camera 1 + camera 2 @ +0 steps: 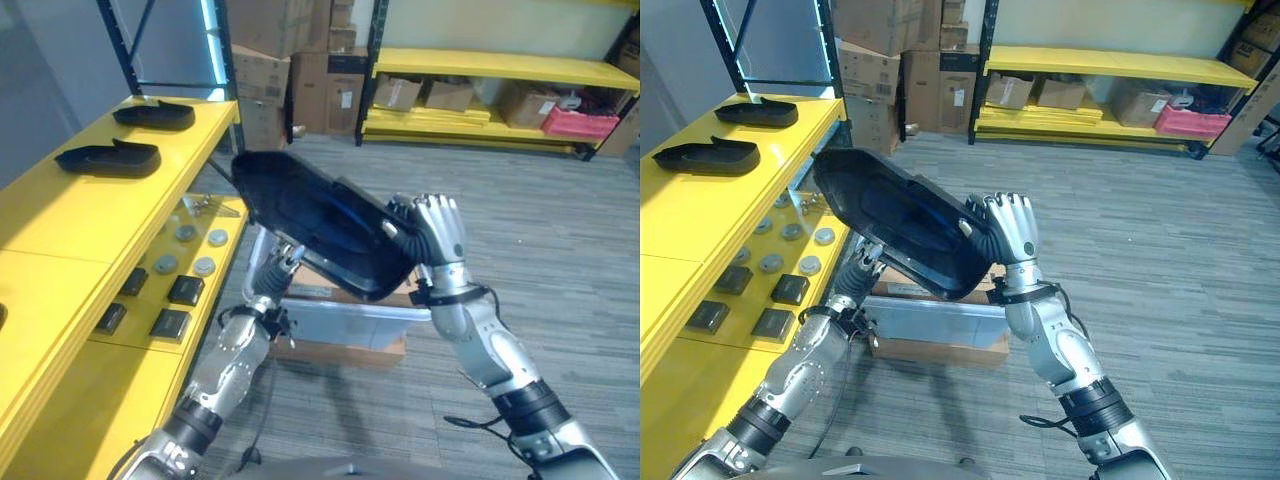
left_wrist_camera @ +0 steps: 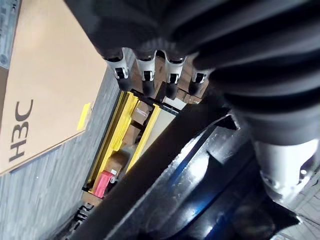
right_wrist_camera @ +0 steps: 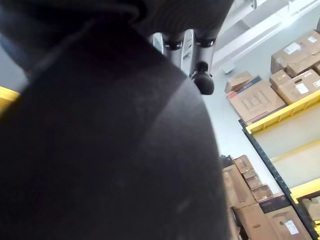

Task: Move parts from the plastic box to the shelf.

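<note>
Both my hands carry a large black part (image 1: 320,228) above the plastic box (image 1: 345,320). My right hand (image 1: 437,232) curls round its end; my left hand (image 2: 150,75) sits beneath, grip unclear. Two black parts (image 1: 110,158) lie on the yellow shelf (image 1: 60,230).

Two head eyes looking down on the same black part (image 1: 320,235), wrist cameras pressed close against it

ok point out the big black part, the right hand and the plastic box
big black part (image 1: 300,215), left eye view, inner face
right hand (image 1: 440,228), left eye view, back of hand
plastic box (image 1: 345,325), left eye view, front wall
</note>
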Controlling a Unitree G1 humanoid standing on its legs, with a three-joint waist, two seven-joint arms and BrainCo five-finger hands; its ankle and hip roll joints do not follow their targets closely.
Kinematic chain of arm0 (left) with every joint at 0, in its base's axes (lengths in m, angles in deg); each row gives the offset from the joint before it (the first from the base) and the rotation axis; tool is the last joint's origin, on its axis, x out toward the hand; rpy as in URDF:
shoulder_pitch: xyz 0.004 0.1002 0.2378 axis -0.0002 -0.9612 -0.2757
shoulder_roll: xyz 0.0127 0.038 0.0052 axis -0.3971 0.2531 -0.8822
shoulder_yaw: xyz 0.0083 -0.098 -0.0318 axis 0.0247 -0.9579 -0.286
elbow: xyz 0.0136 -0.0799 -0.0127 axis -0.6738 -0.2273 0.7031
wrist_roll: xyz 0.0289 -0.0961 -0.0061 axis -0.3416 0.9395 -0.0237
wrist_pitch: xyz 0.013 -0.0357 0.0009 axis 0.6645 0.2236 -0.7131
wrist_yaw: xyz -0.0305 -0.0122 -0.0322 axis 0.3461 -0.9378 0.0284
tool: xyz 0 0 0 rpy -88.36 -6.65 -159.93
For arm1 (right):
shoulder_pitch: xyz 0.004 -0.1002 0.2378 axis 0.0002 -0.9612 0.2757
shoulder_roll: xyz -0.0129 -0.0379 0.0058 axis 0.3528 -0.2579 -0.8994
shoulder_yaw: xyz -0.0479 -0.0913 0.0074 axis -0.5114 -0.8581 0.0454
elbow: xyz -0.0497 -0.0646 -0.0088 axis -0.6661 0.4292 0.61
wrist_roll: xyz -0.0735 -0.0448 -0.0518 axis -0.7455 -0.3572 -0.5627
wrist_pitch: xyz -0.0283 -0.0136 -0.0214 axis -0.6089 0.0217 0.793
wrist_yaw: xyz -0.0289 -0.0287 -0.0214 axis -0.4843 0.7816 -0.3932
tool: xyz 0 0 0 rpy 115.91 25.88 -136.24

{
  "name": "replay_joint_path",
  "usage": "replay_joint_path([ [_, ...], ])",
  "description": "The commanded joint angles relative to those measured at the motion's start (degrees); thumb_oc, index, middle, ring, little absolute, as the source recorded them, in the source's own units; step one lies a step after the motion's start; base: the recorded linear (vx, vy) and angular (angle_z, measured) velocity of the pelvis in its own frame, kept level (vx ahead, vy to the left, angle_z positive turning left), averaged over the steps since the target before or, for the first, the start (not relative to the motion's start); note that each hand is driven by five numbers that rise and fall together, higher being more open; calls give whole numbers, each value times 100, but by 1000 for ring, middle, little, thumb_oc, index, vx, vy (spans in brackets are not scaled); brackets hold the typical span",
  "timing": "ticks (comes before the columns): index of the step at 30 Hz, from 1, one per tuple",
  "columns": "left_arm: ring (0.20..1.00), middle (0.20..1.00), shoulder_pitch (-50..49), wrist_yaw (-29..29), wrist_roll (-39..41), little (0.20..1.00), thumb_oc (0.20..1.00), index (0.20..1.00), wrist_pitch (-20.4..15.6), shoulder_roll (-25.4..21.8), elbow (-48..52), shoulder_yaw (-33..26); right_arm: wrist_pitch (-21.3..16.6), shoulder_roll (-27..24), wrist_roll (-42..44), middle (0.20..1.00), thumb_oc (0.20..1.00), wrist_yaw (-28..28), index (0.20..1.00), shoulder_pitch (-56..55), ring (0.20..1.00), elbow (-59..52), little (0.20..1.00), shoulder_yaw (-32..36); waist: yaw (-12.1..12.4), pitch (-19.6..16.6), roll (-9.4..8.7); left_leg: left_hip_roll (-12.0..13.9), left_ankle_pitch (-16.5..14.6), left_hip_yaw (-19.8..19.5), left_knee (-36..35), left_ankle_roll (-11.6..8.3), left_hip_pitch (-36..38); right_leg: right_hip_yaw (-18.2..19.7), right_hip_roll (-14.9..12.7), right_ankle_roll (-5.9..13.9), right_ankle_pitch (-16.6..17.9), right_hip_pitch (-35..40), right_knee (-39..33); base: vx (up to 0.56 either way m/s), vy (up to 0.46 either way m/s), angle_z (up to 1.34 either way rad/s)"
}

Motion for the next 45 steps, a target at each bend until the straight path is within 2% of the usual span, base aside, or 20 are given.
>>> replay_joint_path([
  [1,1000,1000,639,-140,607,1000,1000,1000,-291,70,105,78,-217,226,427,200,200,-62,200,741,200,-223,200,39,52,-66,-107,-141,-916,244,250,316,144,-306,242,-231,-956,55,431,0,0,0],
  [6,1000,1000,745,-142,839,1000,1000,1000,-387,123,301,104,-337,341,634,200,200,49,200,758,200,-174,200,-208,45,-51,-105,-150,-912,239,249,318,136,-302,236,-232,-951,29,455,0,0,0],
  [7,906,906,759,-134,866,906,906,906,-395,121,336,125,-381,377,702,200,200,80,200,757,200,-180,200,-273,41,-46,-105,-153,-913,238,254,320,128,-299,235,-234,-953,25,464,0,0,0],
  [8,504,504,776,-110,864,504,504,504,-412,118,354,143,-422,420,778,200,200,92,200,753,200,-204,200,-318,39,-41,-104,-152,-910,237,251,319,127,-298,233,-235,-954,27,466,0,0,0],
  [9,200,200,787,-91,863,200,200,200,-422,124,368,156,-454,453,833,200,200,111,200,748,200,-222,200,-363,36,-40,-103,-151,-909,237,247,320,133,-296,231,-235,-953,27,469,0,0,0],
  [14,200,200,863,-64,833,200,200,200,-454,148,320,250,-639,666,1250,200,200,250,200,742,200,-343,200,-686,20,-27,-95,-154,-903,245,253,317,130,-295,228,-241,-954,16,478,0,0,0],
  [24,200,200,814,-93,463,200,200,200,-508,8,373,246,-801,675,1588,200,200,405,200,791,200,-420,200,-888,38,-19,-99,-153,-901,263,255,310,129,-291,220,-241,-956,14,481,0,0,0],
  [26,200,200,786,42,-69,200,200,200,-684,-68,418,210,-918,732,1791,200,200,461,200,754,200,-442,200,-990,65,-4,-118,-157,-899,250,255,309,127,-293,220,-250,-957,13,481,0,0,0],
  [27,200,200,786,42,-69,200,200,200,-684,-68,418,210,-918,732,1791,200,200,461,200,754,200,-442,200,-990,65,-4,-118,-157,-899,250,255,309,127,-293,220,-250,-957,13,481,0,0,0],
  [30,200,200,707,526,-1054,200,200,200,-898,-238,479,6,-1046,802,2012,200,200,451,200,519,200,-447,200,-1067,83,21,-130,-157,-894,236,252,300,127,-318,219,-249,-964,9,480,0,0,0],
  [31,200,200,707,526,-1054,200,200,200,-898,-238,479,6,-1046,802,2012,200,200,451,200,519,200,-447,200,-1067,83,21,-130,-157,-894,236,252,300,127,-318,219,-249,-964,9,480,0,0,0],
  [33,200,200,609,793,-1897,200,200,200,-955,-423,541,-138,-1141,776,2121,200,200,510,200,322,200,-454,200,-1108,98,37,-140,-159,-889,226,246,291,124,-333,217,-248,-969,13,476,0,0,0],
  [34,200,200,609,793,-1897,200,200,200,-955,-423,541,-138,-1141,776,2121,200,200,510,200,322,200,-454,200,-1108,98,37,-140,-159,-889,226,246,291,124,-333,217,-248,-969,13,476,-3,-22,4],
  [35,200,200,508,1057,-2701,200,200,200,-1040,-619,590,-321,-1212,710,2263,200,200,673,200,150,200,-434,200,-1146,127,55,-153,-156,-880,219,242,279,114,-352,213,-249,-971,13,475,-6,-30,6],
  [36,200,200,403,1367,-3558,200,200,200,-1027,-798,598,-554,-1267,634,2449,1000,1000,823,1000,-12,1000,-413,1000,-1110,141,65,-163,-153,-874,218,242,264,98,-369,212,-248,-973,16,472,-3,-36,8],
  [38,200,200,299,1645,-4396,200,200,200,-968,-1005,572,-762,-1371,587,2659,1000,1000,923,1000,-210,1000,-484,1000,-991,147,73,-170,-147,-868,214,238,252,94,-381,211,-242,-971,4,464,1,-20,8],
  [39,200,200,292,1651,-4405,200,200,200,-966,-1003,576,-758,-1369,585,2664,1000,1000,930,1000,-219,1000,-492,1000,-987,147,68,-170,-148,-868,213,238,251,93,-383,211,-242,-972,5,464,4,-21,7],
  [40,200,200,179,1814,-5083,200,200,200,-967,-1214,510,-996,-1451,543,2860,1000,1000,1039,1000,-386,1000,-536,1000,-848,157,70,-173,-141,-868,213,238,242,91,-396,209,-238,-974,3,462,6,-19,4],
  [44,200,200,-35,2012,-5956,200,200,200,-937,-1589,462,-1344,-1522,436,3037,1000,1000,1203,1000,-669,1000,-601,1000,-559,154,68,-174,-132,-869,215,220,226,98,-406,210,-230,-976,2,460,0,0,0],
  [45,200,200,-35,2012,-5956,200,200,200,-937,-1589,462,-1344,-1522,436,3037,1000,1000,1203,1000,-669,1000,-601,1000,-559,154,68,-174,-132,-869,215,220,226,98,-406,210,-230,-976,2,460,0,0,0],
])
